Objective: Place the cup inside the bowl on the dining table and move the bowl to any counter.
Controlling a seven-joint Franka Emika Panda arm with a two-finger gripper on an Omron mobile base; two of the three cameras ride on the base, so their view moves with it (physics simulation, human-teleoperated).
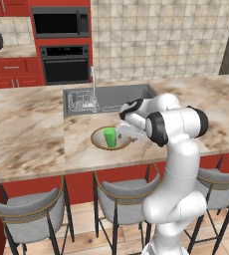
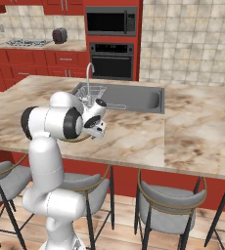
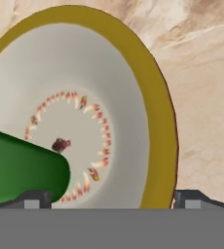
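The cup [image 1: 110,137] stands upright inside the bowl [image 1: 97,141], which rests on the dining table [image 1: 27,134] just in front of the sink [image 1: 131,93], near the table's near edge. The gripper [image 3: 111,198] hangs low over the bowl's right side with its fingers [image 3: 36,199] spread apart: in the hand view the bowl's gold rim runs down between the two tips, while the green cup lies by the left tip. The fingers hold nothing.
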